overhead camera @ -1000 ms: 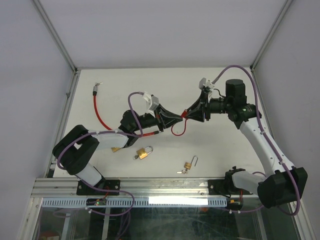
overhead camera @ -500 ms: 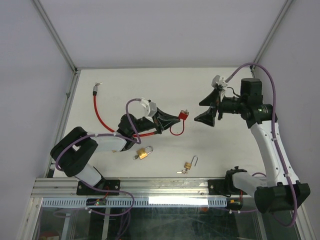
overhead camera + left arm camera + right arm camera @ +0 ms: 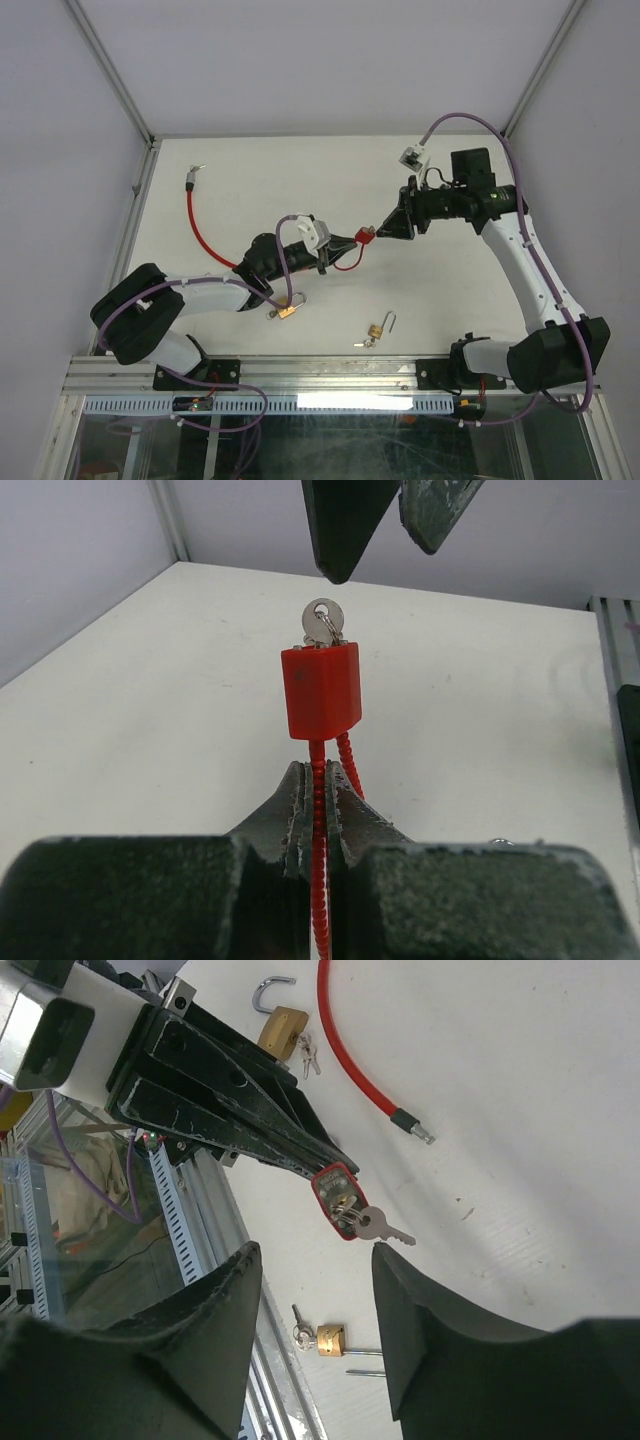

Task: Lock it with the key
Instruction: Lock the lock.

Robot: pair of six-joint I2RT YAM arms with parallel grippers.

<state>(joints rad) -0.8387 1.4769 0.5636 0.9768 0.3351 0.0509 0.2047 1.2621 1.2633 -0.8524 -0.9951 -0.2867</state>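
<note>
White tabletop (image 3: 250, 170) underneath, lock body (image 3: 366, 236) held aloft near centre.
Pinches red cable (image 3: 317, 750) with left gripper (image 3: 318, 780) just below it; shows key (image 3: 321, 620) at 12 o'clock, right gripper (image 3: 383, 565) spread just beyond. Close squarely on key head, then turn without tugging sideways.

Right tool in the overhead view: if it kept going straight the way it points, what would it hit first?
Most likely the silver key sticking out of the red lock body, whose cable the left tool grips. The right tool stands open just short of it.
</note>
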